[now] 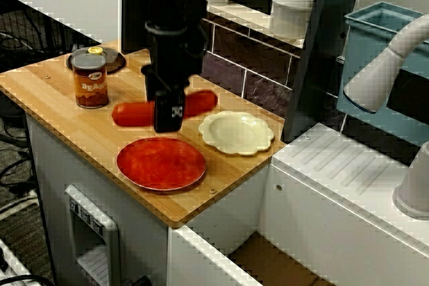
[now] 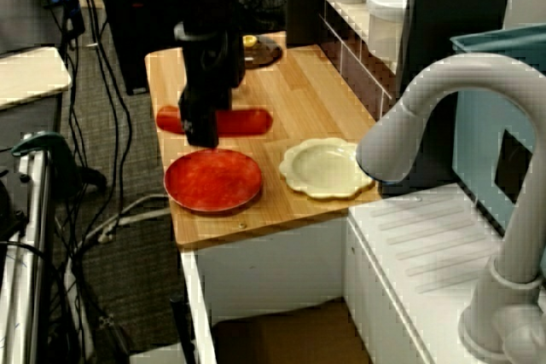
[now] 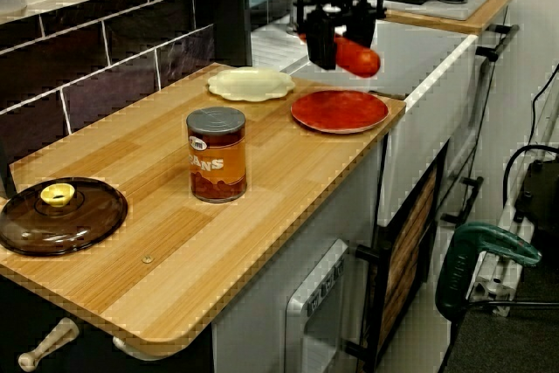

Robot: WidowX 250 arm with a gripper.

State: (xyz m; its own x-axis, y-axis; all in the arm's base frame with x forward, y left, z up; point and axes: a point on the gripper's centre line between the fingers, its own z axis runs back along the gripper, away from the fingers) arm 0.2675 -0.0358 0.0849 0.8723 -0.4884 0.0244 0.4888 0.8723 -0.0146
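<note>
- I read the black gripper (image 1: 167, 120) as clamped: its jaws are closed across the middle of the long red sausage-shaped piece (image 1: 201, 104), with one end showing on either side.
- In the view along the counter the piece hangs level in the air, clear of the wood, near the far edge of the round red plate (image 3: 339, 111).
- My judgement is that the piece is light and smooth-skinned, probably somewhat slippery, and rounded enough to roll if it were set down bare. It shows no sag, so it looks fairly stiff.
- The present mid-length hold looks balanced. A grip near either end would let it tip.
- The cream scalloped plate (image 1: 236, 132) sits just beside the red one.
- The brown-labelled bean can (image 1: 90, 80) and the dark glass lid with the yellow knob (image 1: 96, 59) stand well apart on the wooden counter (image 1: 60, 108).
</note>
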